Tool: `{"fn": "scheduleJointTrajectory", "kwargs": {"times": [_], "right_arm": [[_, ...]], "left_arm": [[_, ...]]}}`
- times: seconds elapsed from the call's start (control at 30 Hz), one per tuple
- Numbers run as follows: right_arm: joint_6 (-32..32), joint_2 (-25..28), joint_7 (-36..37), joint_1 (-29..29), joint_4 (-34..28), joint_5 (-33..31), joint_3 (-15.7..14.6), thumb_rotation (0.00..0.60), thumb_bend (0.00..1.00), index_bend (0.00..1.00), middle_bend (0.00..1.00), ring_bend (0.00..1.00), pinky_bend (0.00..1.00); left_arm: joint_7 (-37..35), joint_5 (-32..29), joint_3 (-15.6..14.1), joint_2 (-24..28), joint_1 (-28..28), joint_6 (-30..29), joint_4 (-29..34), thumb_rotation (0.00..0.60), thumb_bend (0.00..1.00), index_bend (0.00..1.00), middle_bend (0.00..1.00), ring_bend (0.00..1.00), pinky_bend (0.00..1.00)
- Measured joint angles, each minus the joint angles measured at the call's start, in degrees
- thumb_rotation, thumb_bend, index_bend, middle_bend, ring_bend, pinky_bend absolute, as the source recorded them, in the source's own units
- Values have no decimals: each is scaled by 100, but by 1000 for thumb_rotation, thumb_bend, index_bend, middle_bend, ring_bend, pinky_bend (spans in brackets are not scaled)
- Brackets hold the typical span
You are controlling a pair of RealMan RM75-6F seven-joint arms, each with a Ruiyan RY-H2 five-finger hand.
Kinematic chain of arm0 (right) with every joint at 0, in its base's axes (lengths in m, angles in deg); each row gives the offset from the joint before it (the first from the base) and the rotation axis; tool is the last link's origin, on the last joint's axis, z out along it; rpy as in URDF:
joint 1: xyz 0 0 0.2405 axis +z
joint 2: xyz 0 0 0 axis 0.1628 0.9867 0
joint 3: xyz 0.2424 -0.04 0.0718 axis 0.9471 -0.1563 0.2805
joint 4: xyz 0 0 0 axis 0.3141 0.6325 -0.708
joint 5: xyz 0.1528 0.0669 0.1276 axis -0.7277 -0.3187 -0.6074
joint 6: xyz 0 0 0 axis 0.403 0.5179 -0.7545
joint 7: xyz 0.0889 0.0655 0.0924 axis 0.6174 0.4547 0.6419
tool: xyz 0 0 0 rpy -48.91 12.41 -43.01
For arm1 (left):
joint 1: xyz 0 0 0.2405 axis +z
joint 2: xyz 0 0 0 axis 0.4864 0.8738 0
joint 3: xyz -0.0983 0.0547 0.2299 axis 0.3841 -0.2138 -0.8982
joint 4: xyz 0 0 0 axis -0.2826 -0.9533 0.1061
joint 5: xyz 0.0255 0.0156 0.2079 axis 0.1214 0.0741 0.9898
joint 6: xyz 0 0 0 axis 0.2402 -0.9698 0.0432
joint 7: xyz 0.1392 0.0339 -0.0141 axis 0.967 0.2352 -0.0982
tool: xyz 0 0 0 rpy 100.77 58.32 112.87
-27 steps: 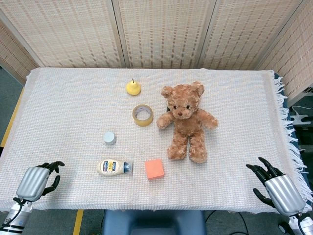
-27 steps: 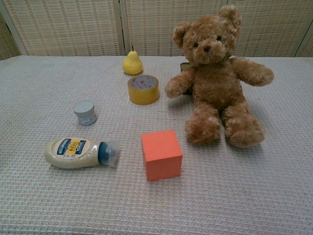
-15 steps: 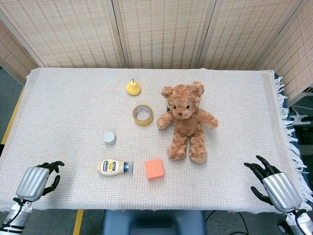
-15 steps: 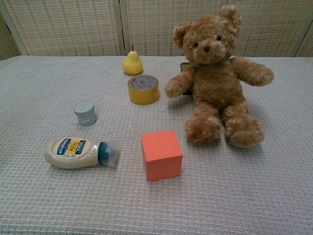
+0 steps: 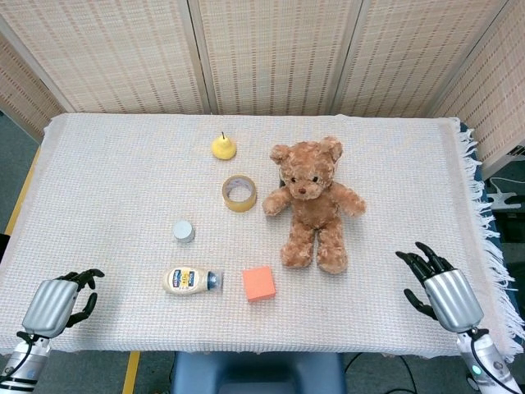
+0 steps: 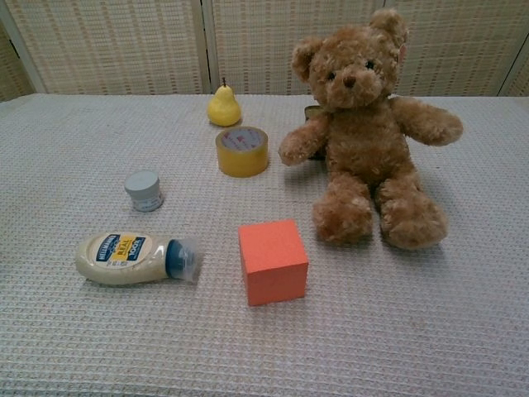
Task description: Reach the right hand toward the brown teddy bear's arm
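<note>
The brown teddy bear (image 5: 312, 205) sits upright in the middle of the table, facing me; it also shows in the chest view (image 6: 364, 141). Its arms stick out to both sides, and the arm (image 5: 351, 202) nearer my right hand points to the right (image 6: 426, 122). My right hand (image 5: 439, 291) hovers at the table's front right edge, well below and to the right of that arm, fingers apart and holding nothing. My left hand (image 5: 57, 302) hovers at the front left corner, fingers loosely curved and empty. Neither hand shows in the chest view.
A yellow pear (image 5: 223, 147) and a tape roll (image 5: 239, 193) lie left of the bear. A small grey jar (image 5: 184, 231), a lying mayonnaise bottle (image 5: 191, 281) and an orange cube (image 5: 258, 282) sit nearer the front. The white woven cloth (image 5: 410, 164) has a fringe at the right edge.
My right hand has moved to the left, further over the table toward the bear. My left hand has hardly moved. The objects have not moved.
</note>
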Motion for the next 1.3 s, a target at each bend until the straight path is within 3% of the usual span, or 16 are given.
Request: {"fn": "scheduleJointTrajectory", "kwargs": {"times": [0.23, 0.33, 0.73, 1.3], "right_arm": [[-118, -1168, -230, 680, 1265, -361, 773, 600, 184, 261, 316, 215, 372], [-212, -1467, -259, 932, 1699, -501, 950, 600, 185, 272, 323, 221, 372], [-634, -2245, -705, 1561, 2748, -757, 1029, 600, 185, 293, 322, 221, 372], [-648, -3398, -533, 2247, 4691, -1033, 1187, 600, 185, 325, 331, 224, 422]], "left_arm": [[27, -35, -4, 6, -14, 89, 11, 600, 484, 337, 474, 448, 609], [33, -31, 0, 10, -18, 88, 13, 600, 484, 337, 473, 448, 609], [-8, -65, 5, 20, -21, 115, 18, 600, 483, 337, 474, 448, 609], [3, -49, 0, 28, -27, 126, 30, 600, 484, 337, 474, 449, 609]]}}
